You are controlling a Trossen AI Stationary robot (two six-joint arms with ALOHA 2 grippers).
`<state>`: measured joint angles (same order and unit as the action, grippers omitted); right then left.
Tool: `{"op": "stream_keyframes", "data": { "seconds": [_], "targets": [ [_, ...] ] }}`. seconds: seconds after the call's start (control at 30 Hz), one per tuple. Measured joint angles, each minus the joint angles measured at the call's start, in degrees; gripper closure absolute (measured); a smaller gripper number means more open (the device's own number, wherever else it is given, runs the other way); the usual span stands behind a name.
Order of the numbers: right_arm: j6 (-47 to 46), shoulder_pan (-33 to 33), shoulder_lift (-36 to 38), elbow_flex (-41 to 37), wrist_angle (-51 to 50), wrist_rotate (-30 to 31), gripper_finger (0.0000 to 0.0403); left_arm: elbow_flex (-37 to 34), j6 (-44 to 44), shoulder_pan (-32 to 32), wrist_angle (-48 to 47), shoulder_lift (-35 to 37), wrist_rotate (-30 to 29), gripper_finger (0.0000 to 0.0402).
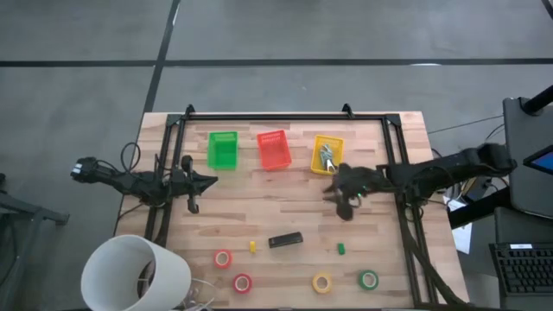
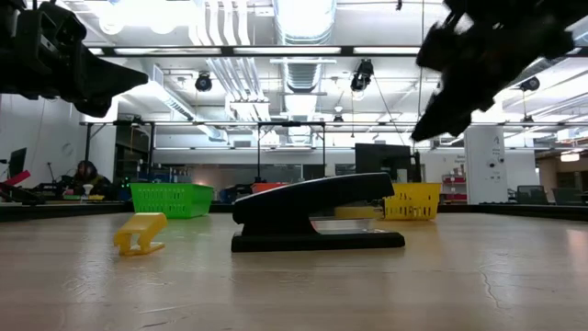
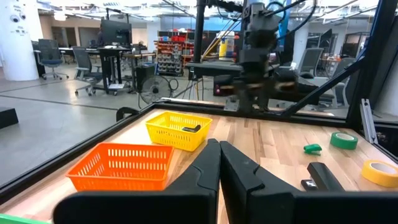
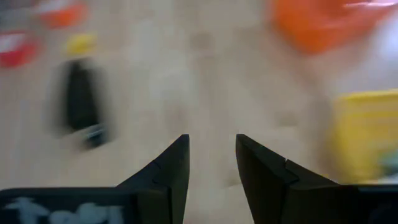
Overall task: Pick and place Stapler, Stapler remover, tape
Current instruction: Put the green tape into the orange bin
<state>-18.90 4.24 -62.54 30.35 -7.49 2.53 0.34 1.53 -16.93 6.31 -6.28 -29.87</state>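
Lying flat on bare wood, the stapler has open board all round it. A tiny yellow staple remover sits just beside it toward the left arm's side, and a green staple remover lies farther off toward the right arm's side. Nearer the front edge than the stapler, the tape rolls stand in a loose row: two red ones, a yellow one and a green one. Beyond the stapler, along the back rail, are a green basket, a red basket and a yellow basket with something metallic lying in it.

The right gripper hangs between the stapler and the yellow basket, its fingers parted with nothing between them, which its own wrist camera shows plainly. The left gripper waits off the stapler's far-left side, its fingers pressed together and empty.

A white bucket crowds the front-left corner. From table height only the stapler, the yellow staple remover and the three baskets show.
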Motion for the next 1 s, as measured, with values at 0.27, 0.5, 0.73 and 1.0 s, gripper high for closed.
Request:
{"op": "stream_keyframes", "data": {
  "seconds": [0.27,0.5,0.73,1.0],
  "targets": [
    [-11.68,14.10,5.59,0.00,-2.58,-2.30,0.0284,0.00,0.01,-0.01,0.01,0.00,0.01,0.0392],
    [-22.57,28.08,1.99,1.40,-3.08,-0.63,0.0269,0.00,-0.01,0.00,0.01,-0.04,0.01,0.0392],
    [-34.56,38.04,-5.09,9.73,-16.09,1.03,0.0268,0.00,0.01,-0.02,0.01,-0.04,-0.01,0.0392],
    [-45.41,46.30,-13.17,18.02,-33.23,1.00,0.0268,0.00,0.00,-0.01,0.01,-0.04,-0.01,0.0392]
  ]
}}
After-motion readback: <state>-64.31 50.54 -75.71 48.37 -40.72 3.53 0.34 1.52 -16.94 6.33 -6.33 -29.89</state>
